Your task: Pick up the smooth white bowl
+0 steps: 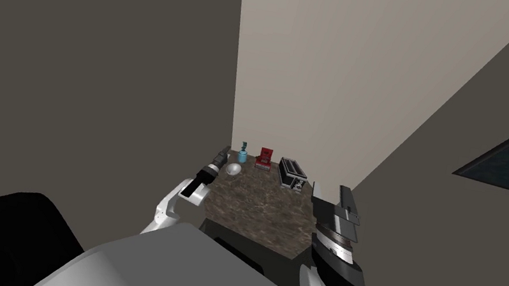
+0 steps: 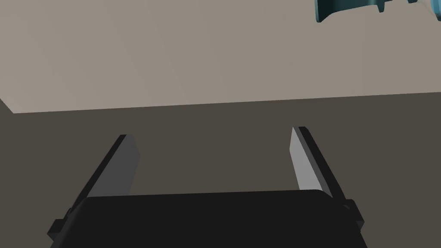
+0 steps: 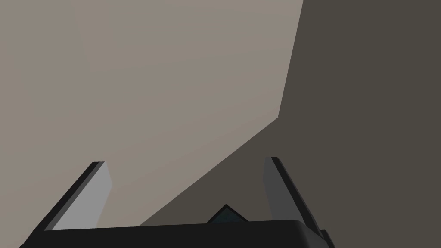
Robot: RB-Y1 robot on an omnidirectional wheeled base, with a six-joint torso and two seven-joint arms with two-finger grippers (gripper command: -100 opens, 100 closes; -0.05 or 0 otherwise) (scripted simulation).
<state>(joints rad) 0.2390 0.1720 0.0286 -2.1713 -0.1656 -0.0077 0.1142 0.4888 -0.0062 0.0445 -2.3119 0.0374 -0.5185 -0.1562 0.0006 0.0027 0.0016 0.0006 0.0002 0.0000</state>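
Left gripper (image 2: 213,133): fingers spread wide, nothing between them. Head cam puts it over the far-left corner of the brown stone-look table (image 1: 260,216). White bowl (image 1: 233,170) sits on the table just beside it at its 4 o'clock, outside the fingers. Teal dispenser (image 1: 244,148) is at the bowl's 12, red box (image 1: 265,159) at 2, black-and-silver box (image 1: 292,174) at 3. Right gripper (image 3: 186,161) is wide open and empty, off the table's 3 o'clock edge. Step looks like reach/align, no grasp yet. Next, I reckon: pitch the wrist down, straddle the bowl's rim, then close.
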